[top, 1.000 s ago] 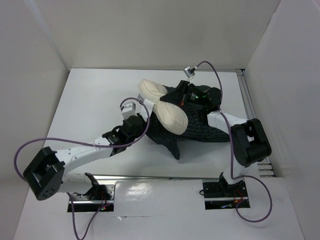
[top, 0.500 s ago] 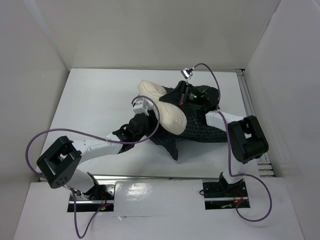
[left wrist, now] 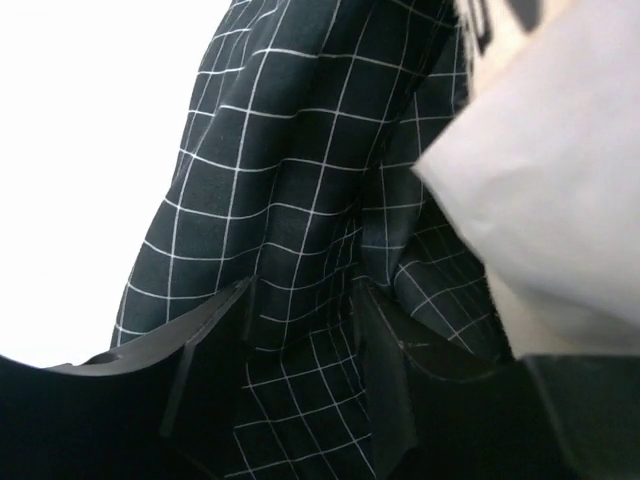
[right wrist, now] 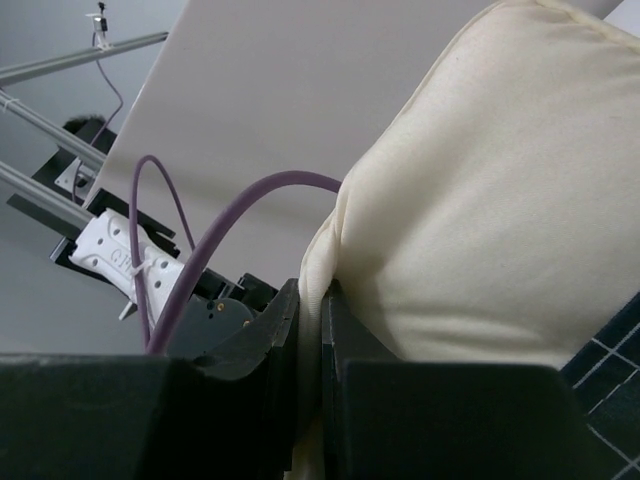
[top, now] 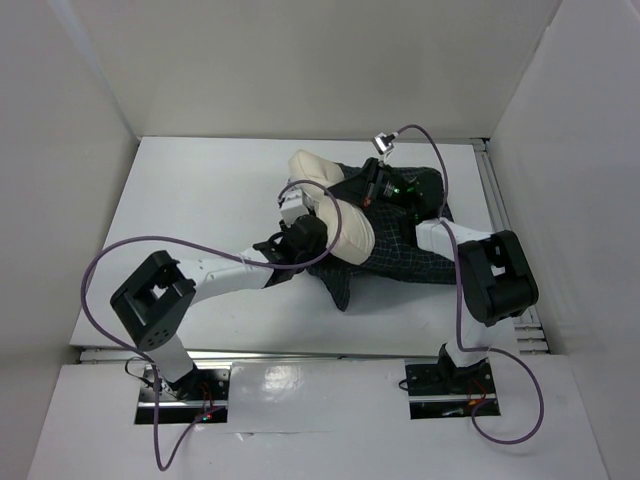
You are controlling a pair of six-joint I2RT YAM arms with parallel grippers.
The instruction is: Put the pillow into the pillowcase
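The right gripper (right wrist: 310, 300) is pinching the cream pillow (top: 350, 232) by its seamed edge, fingers closed on it. The left gripper (left wrist: 300, 300) is straddling a fold of the checked pillowcase (top: 400, 250), its 2 fingers standing apart. The pillow is hanging from the right gripper, its lower part down at the pillowcase, mid-table (top: 200, 200)
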